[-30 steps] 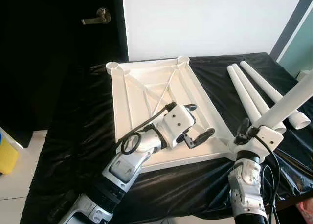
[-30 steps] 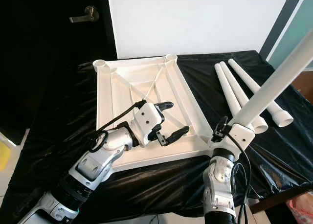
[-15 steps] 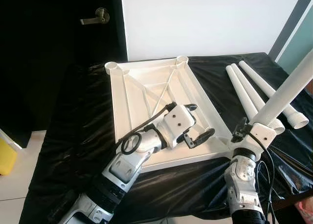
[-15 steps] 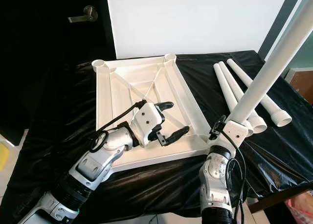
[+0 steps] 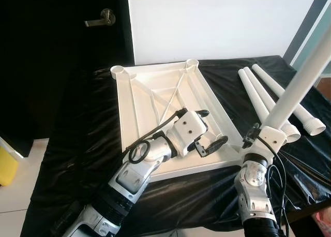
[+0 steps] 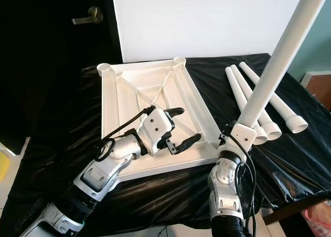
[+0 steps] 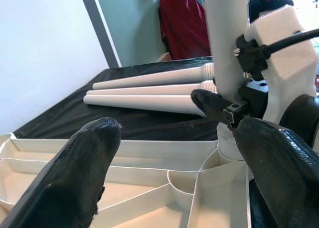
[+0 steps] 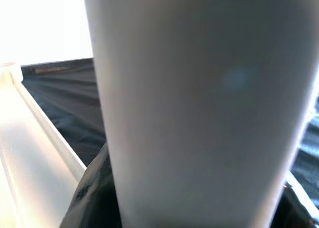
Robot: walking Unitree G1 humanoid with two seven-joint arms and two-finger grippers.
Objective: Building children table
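The right gripper (image 6: 239,135), jaws clamped on a tilted table leg (image 6: 274,63) at the near corner socket of the upturned tabletop (image 6: 155,92), risks jamming it crooked, while the left gripper (image 6: 178,127), jaws open, hovers over the tabletop.

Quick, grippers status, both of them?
Left gripper: open, empty, over the tabletop frame.
Right gripper: shut on the table leg.
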